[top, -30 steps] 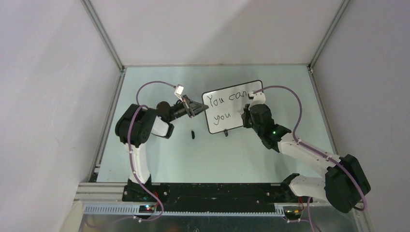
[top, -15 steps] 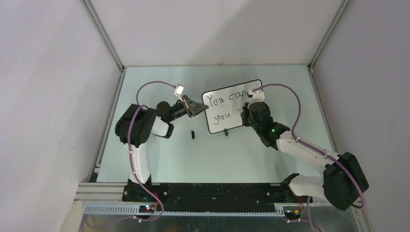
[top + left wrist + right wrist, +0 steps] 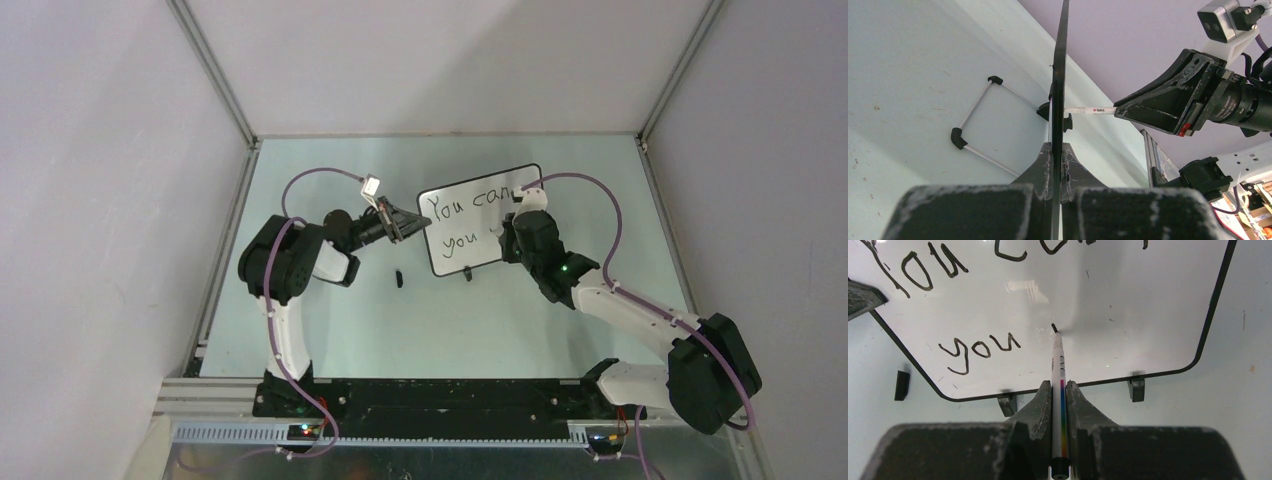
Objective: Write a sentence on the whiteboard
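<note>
The whiteboard [image 3: 478, 250] stands tilted on its two feet at mid-table. Black handwriting on it reads "You can," above "you" [image 3: 979, 351]; no further words show. My left gripper [image 3: 402, 226] is shut on the board's left edge, seen edge-on in the left wrist view [image 3: 1057, 125]. My right gripper [image 3: 1059, 390] is shut on a white marker [image 3: 1057, 370] with a rainbow stripe. The marker's black tip touches the board just right of "you". In the top view the right gripper [image 3: 510, 238] covers the board's right part.
A small black marker cap [image 3: 398, 277] lies on the pale green table left of the board's near foot. Grey enclosure walls [image 3: 120, 200] rise close on the left, right and back. Purple cables loop over both arms.
The right arm has barely moved, with the marker tip still at the spot right of "you". The left arm and the board have not moved.
</note>
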Robot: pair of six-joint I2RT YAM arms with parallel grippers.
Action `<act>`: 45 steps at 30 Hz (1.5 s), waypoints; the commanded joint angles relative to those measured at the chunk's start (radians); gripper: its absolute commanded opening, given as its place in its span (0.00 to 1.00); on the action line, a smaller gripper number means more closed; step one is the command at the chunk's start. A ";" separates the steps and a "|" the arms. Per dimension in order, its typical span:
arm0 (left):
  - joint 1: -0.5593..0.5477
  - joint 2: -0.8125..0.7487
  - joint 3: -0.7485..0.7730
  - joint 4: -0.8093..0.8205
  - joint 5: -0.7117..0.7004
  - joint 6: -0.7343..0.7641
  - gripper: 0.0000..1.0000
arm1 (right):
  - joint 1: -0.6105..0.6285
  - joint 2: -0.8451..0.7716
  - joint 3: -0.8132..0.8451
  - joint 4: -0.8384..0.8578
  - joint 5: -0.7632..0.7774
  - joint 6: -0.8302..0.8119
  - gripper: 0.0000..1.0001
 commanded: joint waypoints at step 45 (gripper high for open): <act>0.000 -0.035 0.026 0.051 0.026 -0.013 0.00 | -0.018 0.008 0.080 -0.020 0.038 0.002 0.00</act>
